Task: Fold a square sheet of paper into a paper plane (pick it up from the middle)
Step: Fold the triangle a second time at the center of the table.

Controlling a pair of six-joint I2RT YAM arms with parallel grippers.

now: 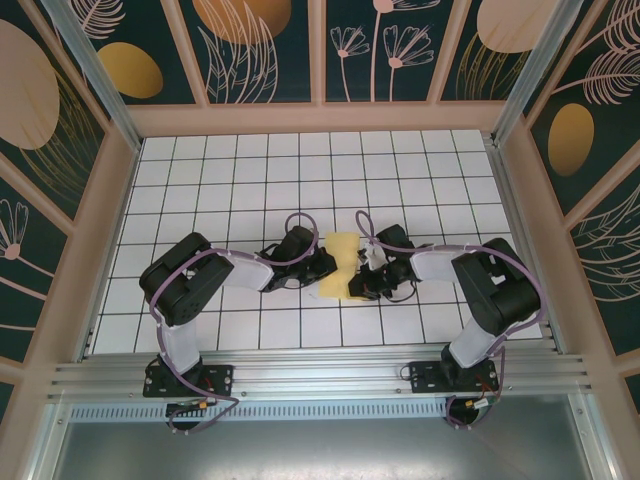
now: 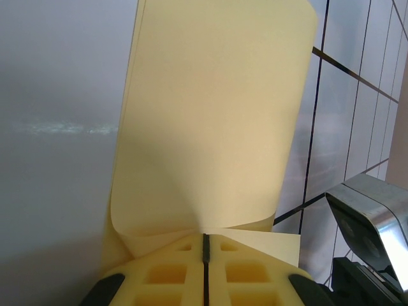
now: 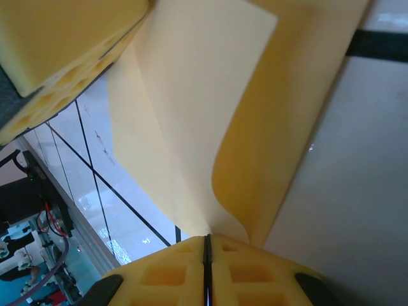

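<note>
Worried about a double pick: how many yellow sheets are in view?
1: the yellow sheet over the middle of the table, pinched by the left gripper and right gripper, jaws shut. Its layers overlap; a second could be hidden.

We see the square sheet of paper (image 2: 210, 115) as thin matt paper, smooth, pale yellow. The pads (image 2: 166, 274) on the left gripper (image 2: 205, 247) and right gripper (image 3: 206, 248) look like matt yellow moulded plastic, possibly foam; it's hard to tell. We log the table (image 1: 200, 170) as glossy white tile, the front rail (image 1: 320, 378) as brushed metal, and the wall frames (image 1: 310, 118) as pale wood.
</note>
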